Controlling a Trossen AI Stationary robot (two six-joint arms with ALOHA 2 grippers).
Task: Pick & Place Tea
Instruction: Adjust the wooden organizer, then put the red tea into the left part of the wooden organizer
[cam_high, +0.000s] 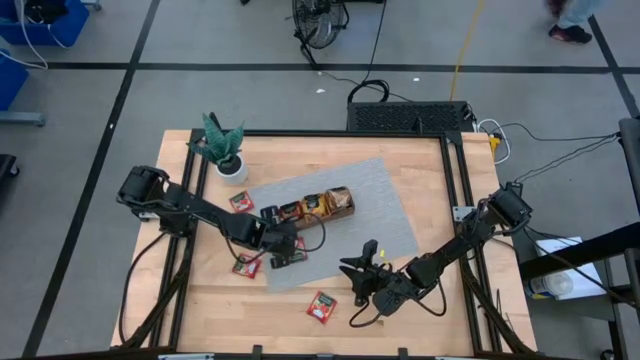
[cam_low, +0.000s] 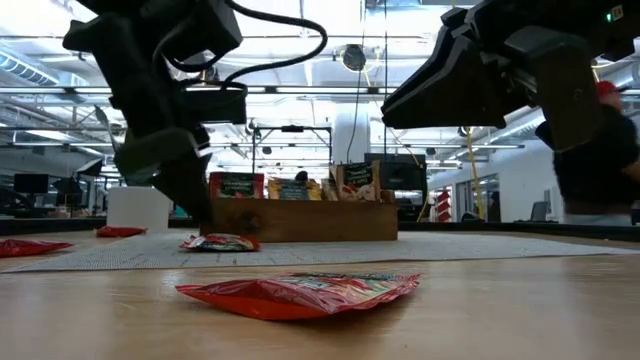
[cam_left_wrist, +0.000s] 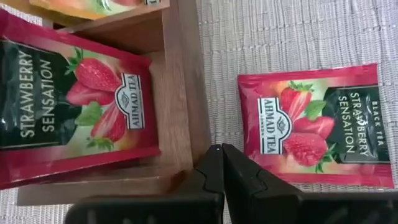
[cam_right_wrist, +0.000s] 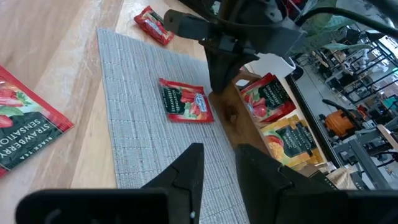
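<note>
Jaws closed and empty on our left gripper (cam_left_wrist: 222, 163), hovering by the wooden tray (cam_left_wrist: 180, 81) corner beside a red tea sachet (cam_left_wrist: 314, 127) on the grey mat (cam_high: 385, 205); another sachet (cam_left_wrist: 74, 106) sits in the tray. Our right gripper (cam_right_wrist: 217, 163) hangs open over the mat; a sachet (cam_high: 321, 306) lies on the table (cam_high: 470, 310).

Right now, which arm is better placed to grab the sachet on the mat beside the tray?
Left. The left gripper, jaws shut and empty, hangs right beside that strawberry sachet at the wooden tray. The right gripper, jaws open, sits farther off.
</note>
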